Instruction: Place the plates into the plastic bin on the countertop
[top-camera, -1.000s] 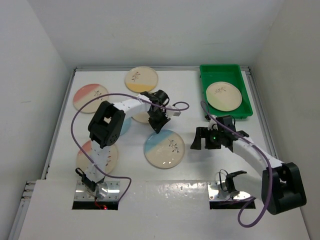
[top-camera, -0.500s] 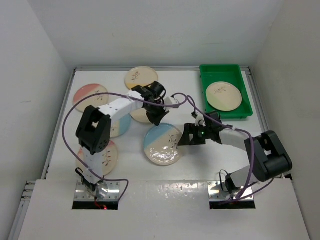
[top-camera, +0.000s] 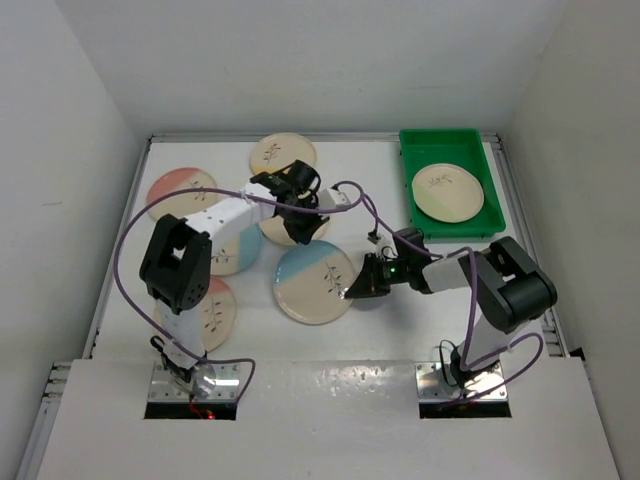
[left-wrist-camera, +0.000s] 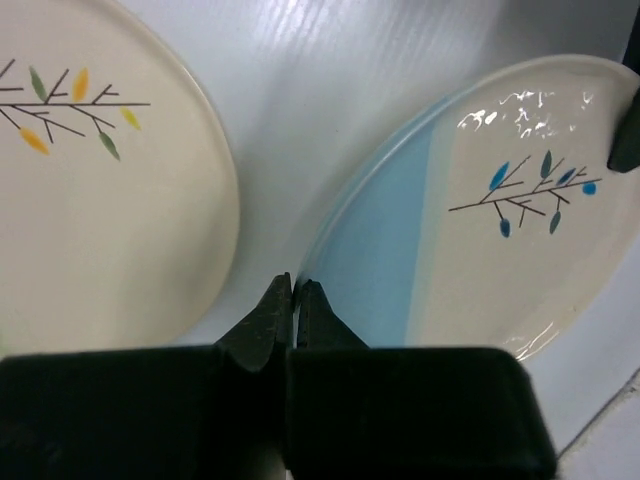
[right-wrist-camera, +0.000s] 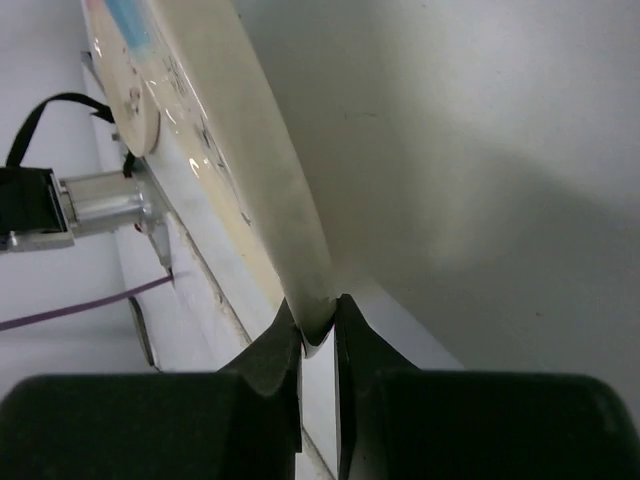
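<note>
Glossy white countertop (top-camera: 370, 170); right gripper (top-camera: 354, 288) pinches the rim of a round blue-banded plate (top-camera: 308, 285); left gripper (left-wrist-camera: 295, 295) closed.

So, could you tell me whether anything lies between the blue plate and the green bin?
No plate does; only the right gripper and purple cable are in that gap. The right hand grips the blue plate.

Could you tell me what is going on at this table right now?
The right gripper is pinched shut on the rim of the blue plate near the middle of the countertop. The left gripper is shut at that plate's opposite edge, with the rim between its fingers. One cream plate already lies in the green bin. The other plates lie spread over the countertop's left half.
</note>
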